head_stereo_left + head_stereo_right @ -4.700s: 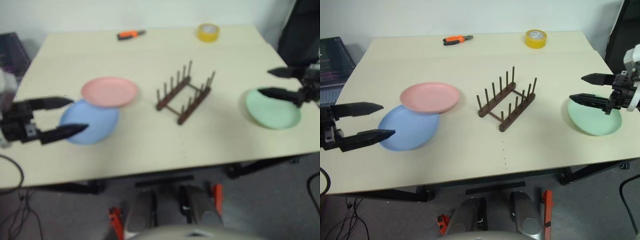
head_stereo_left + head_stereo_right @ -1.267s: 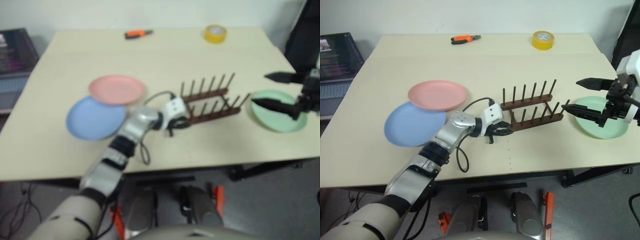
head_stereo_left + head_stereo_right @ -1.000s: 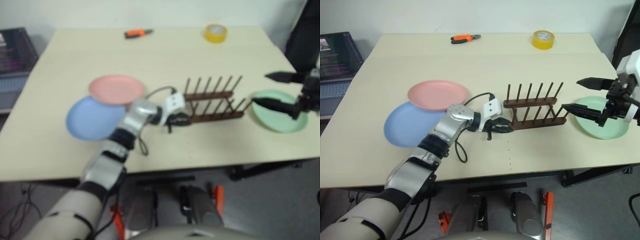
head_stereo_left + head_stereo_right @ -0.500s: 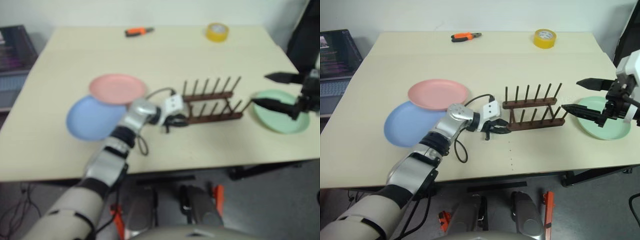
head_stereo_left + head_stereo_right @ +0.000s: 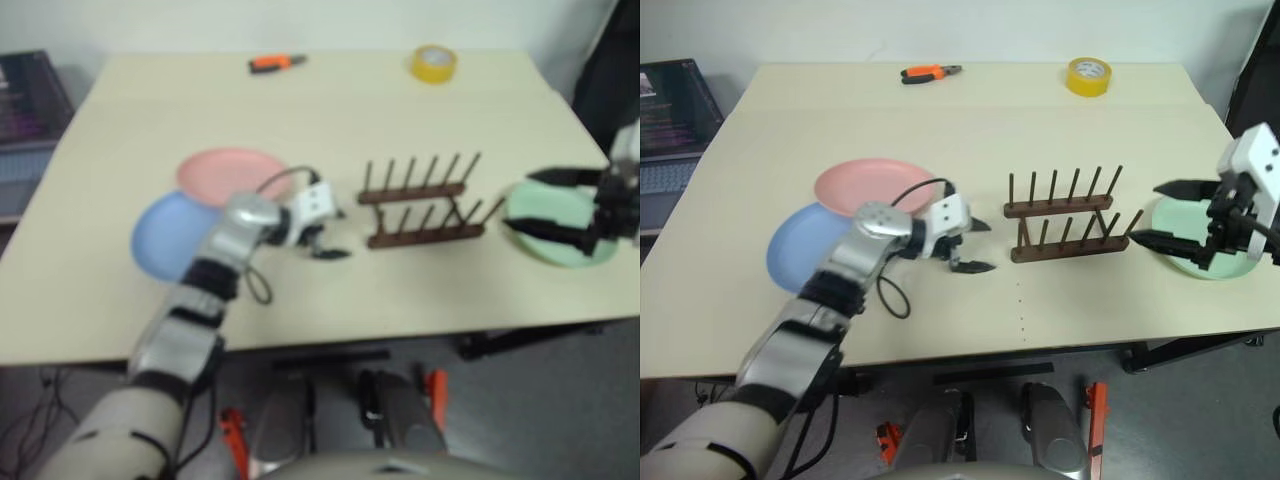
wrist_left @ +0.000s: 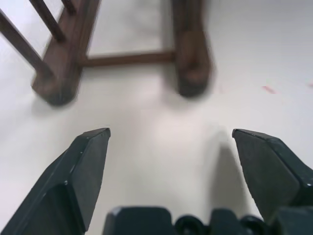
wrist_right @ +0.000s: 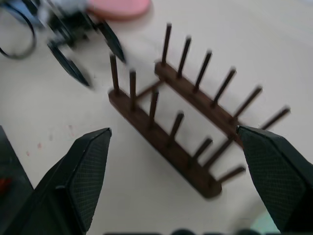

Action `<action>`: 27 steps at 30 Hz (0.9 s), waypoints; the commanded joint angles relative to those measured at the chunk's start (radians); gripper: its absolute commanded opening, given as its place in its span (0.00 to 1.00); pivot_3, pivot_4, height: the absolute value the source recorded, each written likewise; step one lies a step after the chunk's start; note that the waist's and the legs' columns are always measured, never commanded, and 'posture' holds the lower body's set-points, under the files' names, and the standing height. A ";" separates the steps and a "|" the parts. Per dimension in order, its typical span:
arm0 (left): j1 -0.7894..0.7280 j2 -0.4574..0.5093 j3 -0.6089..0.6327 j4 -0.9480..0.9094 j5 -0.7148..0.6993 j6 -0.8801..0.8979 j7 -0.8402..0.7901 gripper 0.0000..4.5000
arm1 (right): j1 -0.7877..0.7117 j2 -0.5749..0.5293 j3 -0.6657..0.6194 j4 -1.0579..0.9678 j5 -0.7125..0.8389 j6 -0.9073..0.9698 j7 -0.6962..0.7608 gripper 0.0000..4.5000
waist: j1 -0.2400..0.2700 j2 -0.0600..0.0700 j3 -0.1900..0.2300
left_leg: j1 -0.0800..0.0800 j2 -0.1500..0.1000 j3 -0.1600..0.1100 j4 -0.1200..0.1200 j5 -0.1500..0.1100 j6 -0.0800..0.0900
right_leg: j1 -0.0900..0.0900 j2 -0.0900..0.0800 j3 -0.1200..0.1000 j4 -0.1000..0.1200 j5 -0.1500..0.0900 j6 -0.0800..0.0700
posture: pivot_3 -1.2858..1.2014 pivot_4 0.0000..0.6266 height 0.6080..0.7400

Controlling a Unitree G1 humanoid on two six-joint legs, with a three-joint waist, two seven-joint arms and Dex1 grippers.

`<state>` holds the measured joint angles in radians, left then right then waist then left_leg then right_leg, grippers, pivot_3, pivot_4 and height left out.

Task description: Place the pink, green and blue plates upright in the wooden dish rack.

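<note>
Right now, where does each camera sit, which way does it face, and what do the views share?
Head eye views: look forward and down over the table; both arms show.
Left wrist view: along the open left gripper at one end of the wooden dish rack.
Right wrist view: along the open right gripper at the rack and the left gripper.
Shared: the rack.

A lab or workshop: orange-handled pliers and a yellow tape roll lie on the beige worktable, well beyond the left pincer.
</note>
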<state>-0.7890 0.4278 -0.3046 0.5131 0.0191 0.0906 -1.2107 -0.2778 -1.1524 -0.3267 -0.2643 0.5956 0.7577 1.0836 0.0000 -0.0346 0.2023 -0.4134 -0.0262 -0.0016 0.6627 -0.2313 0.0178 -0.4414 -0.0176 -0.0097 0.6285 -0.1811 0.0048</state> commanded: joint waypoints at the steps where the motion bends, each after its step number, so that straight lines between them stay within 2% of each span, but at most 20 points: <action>1: 0.051 0.049 0.028 -0.241 -0.067 0.102 -0.049 0.98 | 0.033 -0.041 -0.001 -0.007 -0.050 -0.033 0.006 1.00 | 0.001 0.000 0.000 | 0.000 0.000 0.000 0.001 0.000 0.000 | 0.000 0.000 0.000 0.000 0.000 0.000 | 0.52 0.24 1.00; 4: 0.128 0.099 0.033 -0.480 -0.139 0.256 -0.075 0.84 | 0.096 -0.048 0.031 -0.024 -0.083 -0.034 0.011 0.86 | 0.001 0.000 0.000 | 0.000 0.000 0.000 0.002 0.000 0.000 | 0.001 0.000 0.000 0.000 0.001 0.000 | 0.52 0.24 1.00; 7: 0.174 0.098 0.000 -0.615 -0.151 0.343 -0.038 0.61 | 0.117 -0.034 0.084 -0.035 -0.111 -0.034 -0.007 0.63 | 0.000 0.001 0.000 | 0.001 0.000 0.001 0.002 0.000 0.000 | 0.002 0.000 0.000 0.000 0.000 -0.001 | 0.52 0.24 1.00; 11: 0.211 0.035 -0.071 -0.670 -0.112 0.405 0.060 0.29 | 0.094 0.045 0.186 -0.012 -0.156 -0.039 -0.075 0.31 | 0.001 0.000 -0.001 | 0.004 0.000 0.001 0.002 0.000 0.000 | 0.004 0.000 0.000 0.000 -0.001 -0.003 | 0.52 0.24 1.00; 14: 0.217 -0.020 -0.115 -0.641 -0.067 0.418 0.146 0.04 | 0.042 0.132 0.246 0.046 -0.211 -0.048 -0.159 0.06 | -0.002 0.000 -0.001 | 0.005 0.000 0.002 0.003 0.000 0.000 | 0.005 0.000 0.000 0.000 -0.001 -0.003 | 0.52 0.24 1.00; 15: 0.217 -0.038 -0.128 -0.626 -0.054 0.420 0.171 0.00 | 0.033 0.154 0.261 0.054 -0.219 -0.049 -0.169 0.01 | -0.003 0.000 -0.001 | 0.005 0.000 0.002 0.003 0.000 0.000 | 0.004 0.000 0.001 0.000 -0.001 -0.002 | 0.52 0.24 1.00; 21: 0.200 -0.118 -0.147 -0.528 0.005 0.411 0.308 0.00 | 0.030 0.231 0.328 0.075 -0.261 -0.056 -0.203 0.01 | -0.001 0.001 -0.001 | 0.005 0.000 0.002 0.002 0.000 0.000 | 0.004 0.001 0.001 0.001 0.001 0.001 | 0.52 0.24 1.00; 27: 0.180 -0.167 -0.133 -0.439 0.032 0.366 0.396 0.00 | -0.006 0.336 0.389 0.165 -0.368 -0.097 -0.320 0.01 | -0.001 0.001 -0.001 | 0.005 0.000 0.002 0.002 0.000 0.000 | 0.004 0.000 0.001 0.001 0.002 0.002 | 0.52 0.24 1.00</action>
<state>-0.5897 0.2757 -0.4530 0.0727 0.0442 0.4857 -0.8381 -0.2627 -0.8231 0.0631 -0.1160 0.2621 0.6889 0.7992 -0.0008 -0.0336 0.2014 -0.4085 -0.0261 0.0004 0.6653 -0.2311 0.0180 -0.4369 -0.0172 -0.0088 0.6294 -0.1790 0.0066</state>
